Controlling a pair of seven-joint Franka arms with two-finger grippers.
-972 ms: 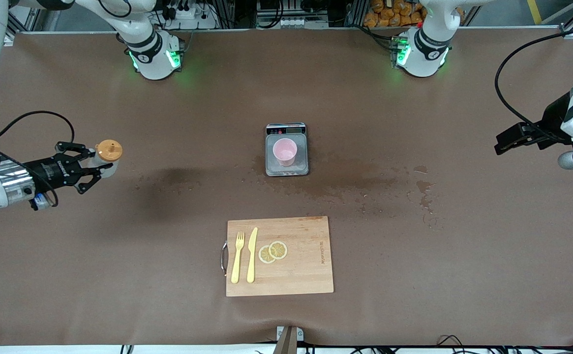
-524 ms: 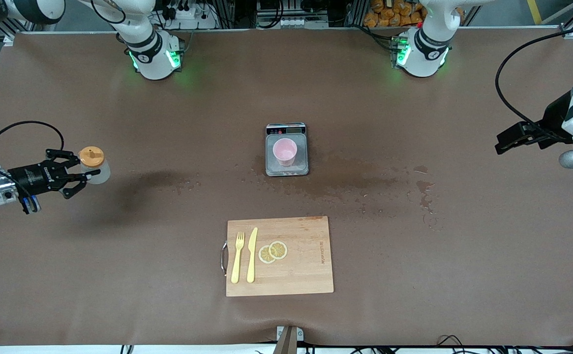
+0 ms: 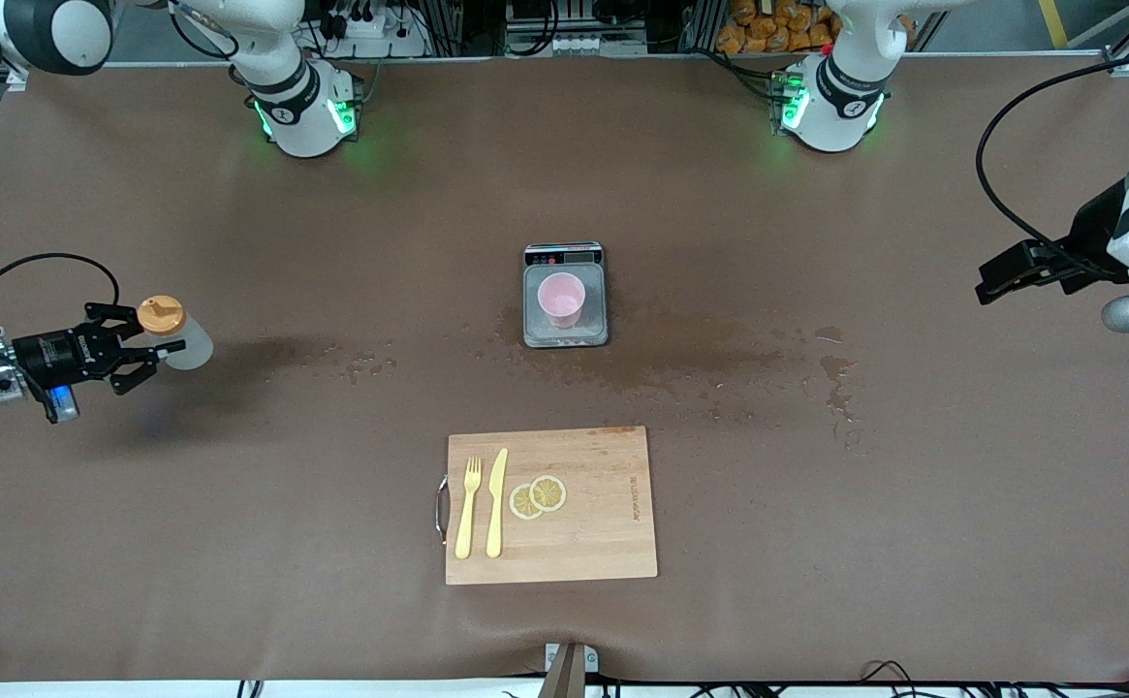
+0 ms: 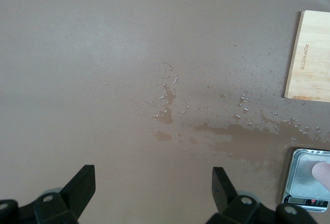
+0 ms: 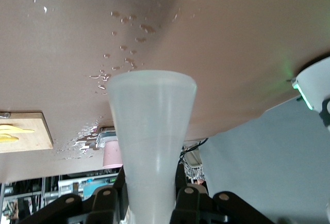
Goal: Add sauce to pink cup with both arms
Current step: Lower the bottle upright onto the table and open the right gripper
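The sauce bottle [image 3: 186,345], translucent whitish with an orange cap [image 3: 159,315], is held tilted in my right gripper [image 3: 163,335] above the table at the right arm's end. In the right wrist view the fingers press both sides of the bottle [image 5: 152,131]. The pink cup [image 3: 561,299] stands upright on a small scale [image 3: 564,255] at the table's middle; it also shows in the right wrist view [image 5: 111,154] and the left wrist view [image 4: 322,172]. My left gripper [image 4: 153,182] is open and empty, held high over the left arm's end [image 3: 988,283], where the arm waits.
A wooden cutting board [image 3: 603,523] lies nearer the camera than the scale and carries a yellow fork [image 3: 467,509], a yellow knife [image 3: 496,504] and two lemon slices [image 3: 538,496]. Wet patches [image 3: 690,359] spread on the brown table beside the scale.
My right gripper has carried the bottle farther toward the right arm's end of the table, away from the cup. The left arm and the cup have not moved.
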